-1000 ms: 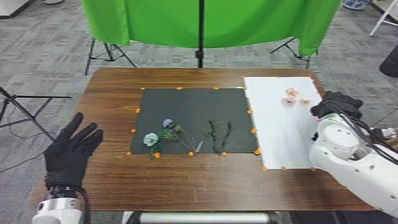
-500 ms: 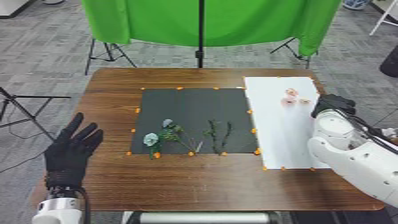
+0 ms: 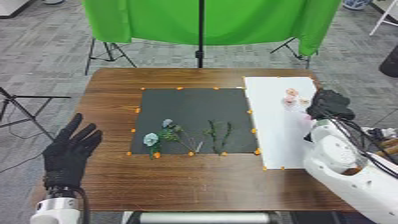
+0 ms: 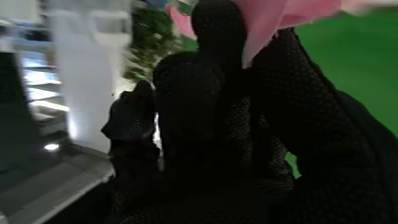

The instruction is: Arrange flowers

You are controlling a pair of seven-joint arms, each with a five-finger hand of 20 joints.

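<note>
Green cloth behind; right hand pinches pink flower between fingertips; left hand spread.

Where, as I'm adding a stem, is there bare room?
Bare: the dark mat beyond the blue flowers and green stems, and the near half of the white sheet.
Crowded: the mat's near half around those, and the sheet's far end, with pink blossoms beside the right hand.
</note>
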